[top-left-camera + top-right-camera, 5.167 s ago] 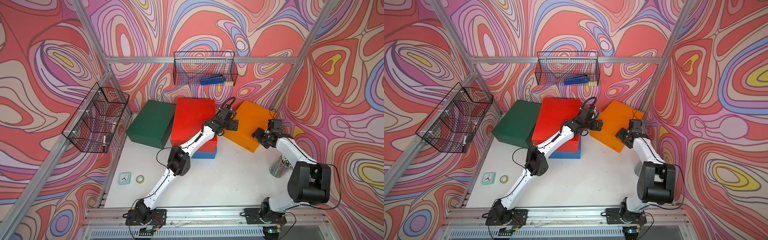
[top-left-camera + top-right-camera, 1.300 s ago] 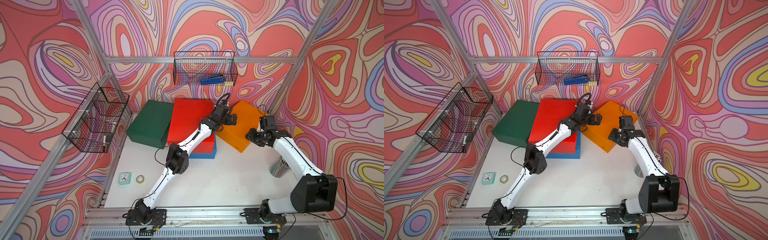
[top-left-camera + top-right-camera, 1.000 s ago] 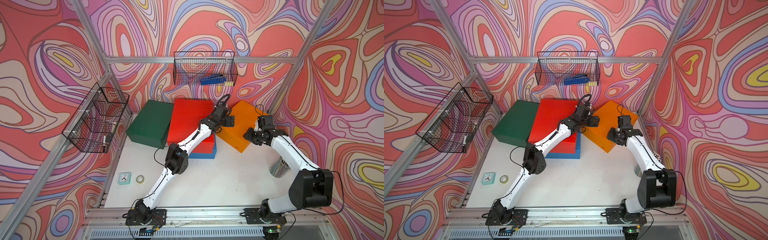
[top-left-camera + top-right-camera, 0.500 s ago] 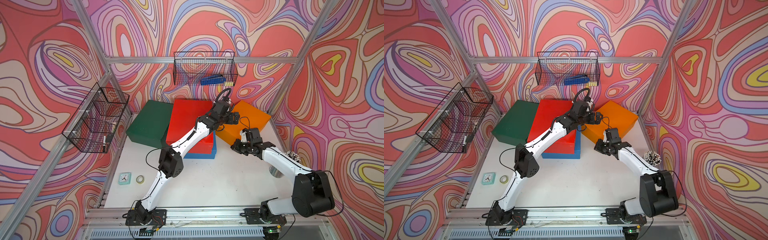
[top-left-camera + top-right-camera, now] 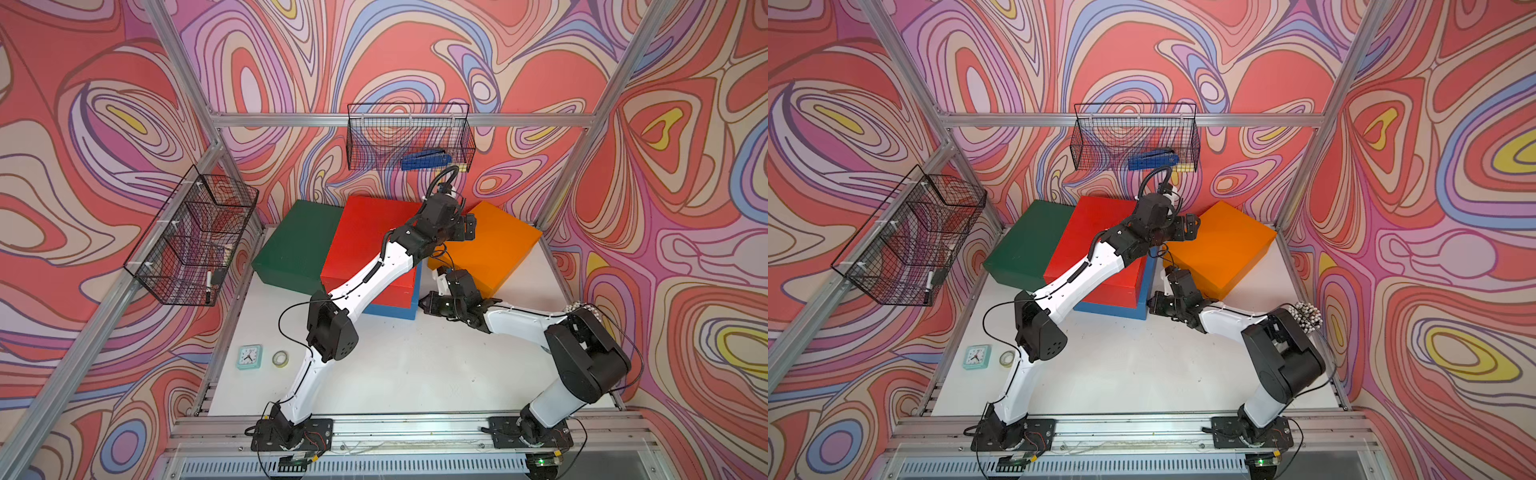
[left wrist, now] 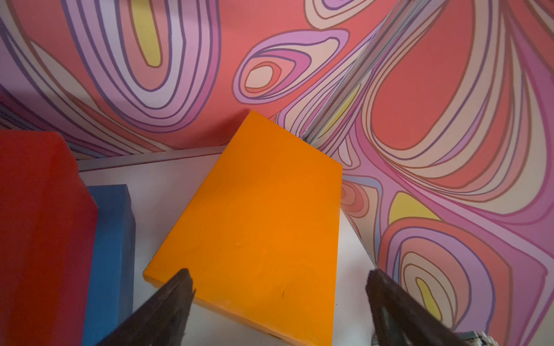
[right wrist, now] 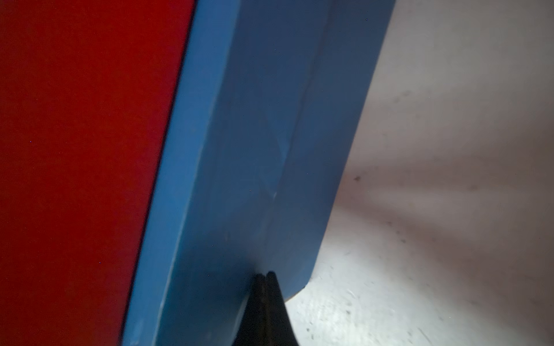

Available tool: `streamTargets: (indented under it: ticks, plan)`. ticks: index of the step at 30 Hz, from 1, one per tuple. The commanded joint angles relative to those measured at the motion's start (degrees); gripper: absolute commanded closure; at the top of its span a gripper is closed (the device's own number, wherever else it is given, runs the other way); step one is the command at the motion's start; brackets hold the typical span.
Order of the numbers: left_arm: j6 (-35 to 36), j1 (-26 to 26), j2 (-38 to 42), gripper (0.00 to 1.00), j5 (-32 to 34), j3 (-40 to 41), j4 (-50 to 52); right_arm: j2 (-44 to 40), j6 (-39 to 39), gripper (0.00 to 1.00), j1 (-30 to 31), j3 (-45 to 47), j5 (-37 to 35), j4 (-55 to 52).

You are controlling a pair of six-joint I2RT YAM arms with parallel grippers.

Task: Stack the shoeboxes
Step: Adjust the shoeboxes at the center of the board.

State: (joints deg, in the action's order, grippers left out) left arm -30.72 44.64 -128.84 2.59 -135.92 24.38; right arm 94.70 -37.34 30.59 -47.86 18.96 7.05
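Note:
The red shoebox lies on the blue shoebox, a little askew. The dark green shoebox sits to their left and the orange shoebox lies at an angle in the back right corner. My left gripper hovers open over the orange box's near-left corner; in the left wrist view its fingers straddle most of the orange box's near side. My right gripper is shut and empty, its tips against the blue box's right side just above the table, below the red box.
A wire basket on the back wall holds a blue stapler. Another wire basket hangs on the left frame. A small clock and a tape roll lie front left. A cup of white-tipped sticks stands by the right arm.
My right arm swung from the orange box's near side down and left to the blue box's side, and its gripper shut. The left arm rose and stayed open.

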Motion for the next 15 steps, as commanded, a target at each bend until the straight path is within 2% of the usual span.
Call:
streamTargets:
  ticks: [1, 3, 5, 11, 15]
  plan:
    - [-1.4, -0.3, -1.8, 0.07, 4.5, -0.9, 1.5, 2.8, -1.5, 1.0, 3.7, -1.8, 0.6, 6.1]
    - [-1.9, -0.8, -2.7, 0.07, 5.4, -1.7, 1.9, 2.5, -4.6, 1.0, 3.9, 1.5, 1.3, 11.2]
    - [-2.4, -1.3, -3.7, 0.07, 5.7, -2.4, 2.4, -0.8, -4.5, 1.0, 3.5, 4.4, -2.4, 10.9]
    - [-2.5, -2.1, -8.4, 0.03, 4.6, -6.3, 2.9, -13.6, 2.7, 1.0, -0.5, -1.9, -15.5, -18.4]
    - [-1.6, -2.3, -12.5, 0.0, 4.5, -10.3, 3.1, -19.2, 2.3, 1.0, -4.9, -6.1, -18.0, -30.2]
